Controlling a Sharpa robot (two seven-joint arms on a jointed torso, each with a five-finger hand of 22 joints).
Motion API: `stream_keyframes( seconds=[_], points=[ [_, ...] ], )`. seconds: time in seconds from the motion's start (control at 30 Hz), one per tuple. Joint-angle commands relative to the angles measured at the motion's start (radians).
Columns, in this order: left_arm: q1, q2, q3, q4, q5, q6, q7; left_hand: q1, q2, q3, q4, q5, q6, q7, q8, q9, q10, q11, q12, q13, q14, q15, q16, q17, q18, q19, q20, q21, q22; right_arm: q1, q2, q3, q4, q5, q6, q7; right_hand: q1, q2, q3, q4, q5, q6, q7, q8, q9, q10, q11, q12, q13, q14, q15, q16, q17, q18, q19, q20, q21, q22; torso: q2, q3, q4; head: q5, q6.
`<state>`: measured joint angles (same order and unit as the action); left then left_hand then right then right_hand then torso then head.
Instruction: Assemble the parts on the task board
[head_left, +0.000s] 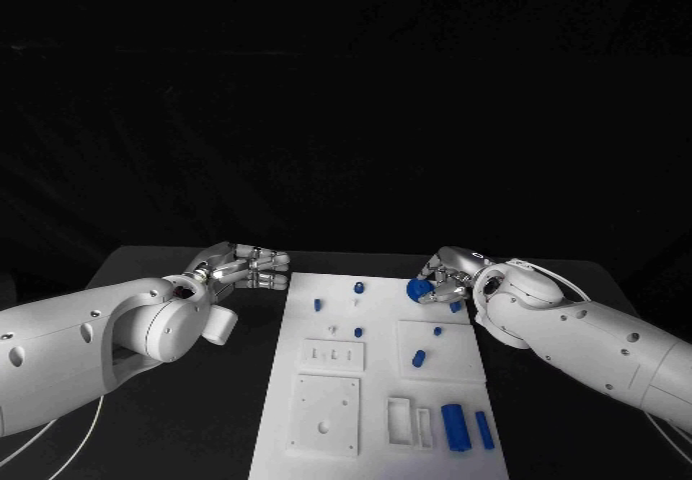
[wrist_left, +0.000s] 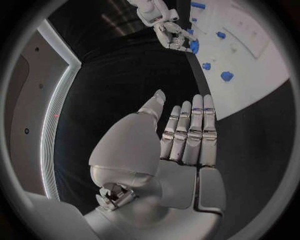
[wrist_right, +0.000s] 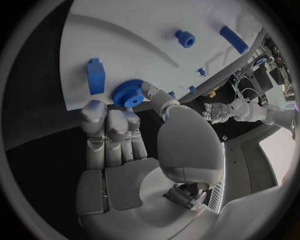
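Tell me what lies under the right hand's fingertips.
The right hand holds a blue gear at its fingertips, over the far right edge of the task board. The board surface beneath the gear is covered, so unseen.

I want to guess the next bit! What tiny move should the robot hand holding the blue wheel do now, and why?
Probably carry it a little inward over the task board: the right hand pinches the blue gear at the board's far edge, not yet on any spot. The left hand holds nothing.

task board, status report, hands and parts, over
Left hand open beside the task board, holding nothing. Right hand pinching blue gear at board's far edge. Nothing in the way.
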<state>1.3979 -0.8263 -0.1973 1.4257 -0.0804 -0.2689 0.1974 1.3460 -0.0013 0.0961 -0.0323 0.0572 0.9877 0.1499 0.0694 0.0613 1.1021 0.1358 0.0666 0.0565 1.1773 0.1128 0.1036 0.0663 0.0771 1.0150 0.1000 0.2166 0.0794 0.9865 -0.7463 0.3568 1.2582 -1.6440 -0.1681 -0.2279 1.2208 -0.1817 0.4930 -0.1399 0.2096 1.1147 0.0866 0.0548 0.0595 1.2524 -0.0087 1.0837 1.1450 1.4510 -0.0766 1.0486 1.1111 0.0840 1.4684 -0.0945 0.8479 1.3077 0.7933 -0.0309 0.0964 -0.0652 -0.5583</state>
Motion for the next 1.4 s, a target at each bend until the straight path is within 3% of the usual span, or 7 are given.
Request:
stream_keyframes(
  seconds=[0.03, 0.13, 0.23, 0.63, 0.9, 1.07, 1.4],
  points=[
    [0.001, 0.002, 0.000, 0.000, -0.006, 0.016, -0.001, 0.001, 0.002, 0.001, -0.008, -0.001, -0.005, 0.005, -0.002, 0.002, -0.007, 0.001, -0.006, 0.002, -0.008, 0.001, -0.007, -0.001, -0.016, -0.009, -0.001, -0.002, -0.001, -0.012, 0.000, -0.008, -0.012, 0.010, 0.081, -0.004, -0.001, 0.000, -0.008, 0.022, 0.036, -0.001, 0.004, 0.007, 0.004, -0.003, -0.005, -0.001, -0.001, 0.001, -0.001, 0.001, 0.001, 0.002, 0.018, -0.003, 0.003, 0.099, 0.000, -0.0008, 0.0000, -0.001, -0.001],
    [0.001, 0.002, 0.000, -0.001, -0.007, 0.016, -0.002, 0.001, 0.002, 0.001, -0.008, -0.001, -0.005, 0.005, -0.002, 0.002, -0.007, 0.001, -0.006, 0.002, -0.008, 0.001, -0.007, -0.001, -0.016, -0.009, -0.001, -0.002, -0.001, -0.012, 0.000, -0.008, -0.017, 0.020, 0.095, -0.001, -0.011, -0.013, -0.027, 0.027, 0.176, -0.019, 0.009, 0.007, 0.003, -0.005, -0.003, -0.005, -0.003, 0.001, -0.002, -0.001, 0.001, 0.003, 0.018, -0.003, 0.002, 0.099, 0.000, -0.0011, 0.0001, -0.002, -0.001],
    [0.001, 0.003, 0.000, -0.002, -0.007, 0.015, -0.003, 0.001, 0.002, 0.001, -0.008, -0.001, -0.005, 0.005, -0.002, 0.002, -0.009, 0.001, -0.006, 0.002, -0.009, 0.001, -0.008, -0.001, -0.016, -0.010, -0.001, -0.002, -0.001, -0.012, 0.001, -0.008, -0.021, 0.027, 0.108, 0.001, -0.009, -0.012, -0.031, 0.024, 0.204, -0.025, 0.011, 0.007, 0.003, -0.007, -0.003, -0.007, -0.005, 0.000, -0.001, -0.002, 0.001, 0.003, 0.017, -0.002, 0.003, 0.100, 0.000, -0.0010, 0.0002, -0.002, -0.002],
    [0.001, 0.002, 0.000, -0.002, -0.008, 0.014, -0.005, 0.002, 0.000, 0.000, -0.009, -0.001, -0.007, 0.006, -0.003, 0.001, -0.012, 0.002, -0.006, 0.002, -0.011, 0.002, -0.009, -0.001, -0.015, -0.010, 0.000, -0.003, -0.001, -0.012, 0.001, -0.008, -0.025, 0.001, 0.112, 0.012, 0.006, -0.012, 0.021, -0.028, 0.150, -0.021, 0.012, 0.007, 0.003, -0.009, -0.002, -0.010, -0.008, 0.000, 0.001, -0.004, 0.004, 0.006, 0.013, 0.000, 0.005, 0.100, 0.000, 0.0000, 0.0003, -0.003, -0.002],
    [0.001, 0.002, 0.000, -0.002, -0.011, 0.014, -0.006, 0.002, -0.001, 0.000, -0.009, -0.001, -0.009, 0.007, -0.003, 0.002, -0.013, 0.003, -0.006, 0.002, -0.012, 0.003, -0.010, -0.001, -0.015, -0.011, 0.001, -0.004, -0.002, -0.013, 0.002, -0.008, -0.009, -0.119, 0.039, 0.034, 0.023, -0.010, 0.009, -0.061, 0.077, 0.012, 0.004, 0.007, 0.004, 0.003, -0.006, 0.000, -0.003, 0.001, -0.001, -0.008, 0.003, 0.006, 0.013, 0.000, 0.011, 0.100, 0.000, 0.0011, -0.0010, 0.000, 0.001],
    [0.001, 0.003, 0.000, -0.003, -0.013, 0.014, -0.006, 0.002, -0.001, 0.000, -0.009, -0.001, -0.009, 0.007, -0.003, 0.002, -0.013, 0.003, -0.006, 0.002, -0.012, 0.003, -0.010, -0.001, -0.015, -0.011, 0.001, -0.004, -0.002, -0.016, 0.003, -0.008, 0.040, -0.231, -0.052, 0.031, 0.026, -0.006, -0.010, -0.054, 0.046, 0.066, -0.010, 0.007, 0.005, 0.015, -0.013, 0.013, 0.008, 0.003, -0.006, -0.008, 0.004, 0.002, 0.017, -0.004, 0.026, 0.103, -0.001, -0.0001, 0.0005, 0.001, 0.002],
    [0.001, 0.003, 0.000, -0.002, -0.017, 0.014, -0.005, 0.002, 0.001, 0.000, -0.009, -0.001, -0.009, 0.007, -0.002, 0.002, -0.013, 0.003, -0.006, 0.002, -0.012, 0.003, -0.010, -0.001, -0.015, -0.012, 0.001, -0.004, -0.002, -0.019, 0.002, -0.008, 0.176, -0.343, -0.153, -0.041, 0.032, -0.020, -0.002, -0.013, -0.012, 0.093, -0.019, 0.007, 0.005, 0.021, -0.017, 0.012, 0.009, 0.004, -0.010, -0.008, 0.005, -0.005, 0.021, -0.010, 0.039, 0.106, -0.002, -0.0030, 0.0014, 0.003, 0.003]
  ],
)
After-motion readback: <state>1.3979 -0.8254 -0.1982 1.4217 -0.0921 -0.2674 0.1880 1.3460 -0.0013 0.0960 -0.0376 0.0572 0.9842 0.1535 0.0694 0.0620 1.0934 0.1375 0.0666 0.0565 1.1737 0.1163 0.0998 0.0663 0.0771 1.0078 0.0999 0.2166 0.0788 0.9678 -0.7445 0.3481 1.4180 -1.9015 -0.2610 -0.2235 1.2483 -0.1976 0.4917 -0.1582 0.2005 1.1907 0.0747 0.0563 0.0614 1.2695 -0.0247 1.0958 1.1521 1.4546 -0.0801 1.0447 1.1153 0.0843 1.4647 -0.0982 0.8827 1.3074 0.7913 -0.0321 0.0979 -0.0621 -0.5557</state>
